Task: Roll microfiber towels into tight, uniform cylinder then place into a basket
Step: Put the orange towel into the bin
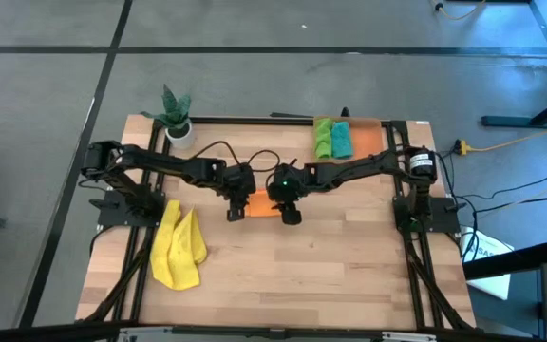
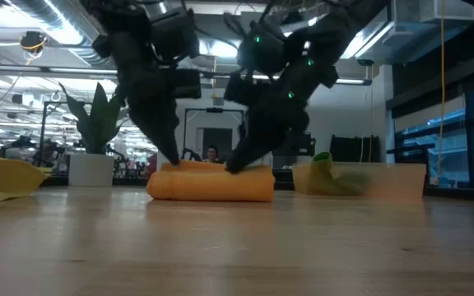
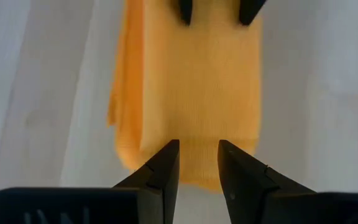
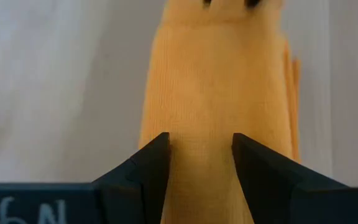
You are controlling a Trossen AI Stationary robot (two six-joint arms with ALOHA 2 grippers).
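An orange towel lies rolled into a short cylinder at the table's middle. My left gripper is at its left end and my right gripper at its right end. Each is part open with no cloth between the fingers. A rolled green towel and a rolled teal towel lie side by side in the orange basket at the far right. A yellow towel lies crumpled at the near left. My left gripper has its fingertips just above the roll's left end, with nothing between the two fingers. It comes slanting down from above. The roll lies level on the table. My right gripper has its fingertips just above the roll's right end, with nothing between the two fingers. It comes slanting down from above, and its fingers stand a little wider apart than the left ones. The roll lies on the table.
A small potted plant stands at the far left corner. The table's near half is bare wood except for the yellow towel. Black frame rails run along the table's left and right sides.
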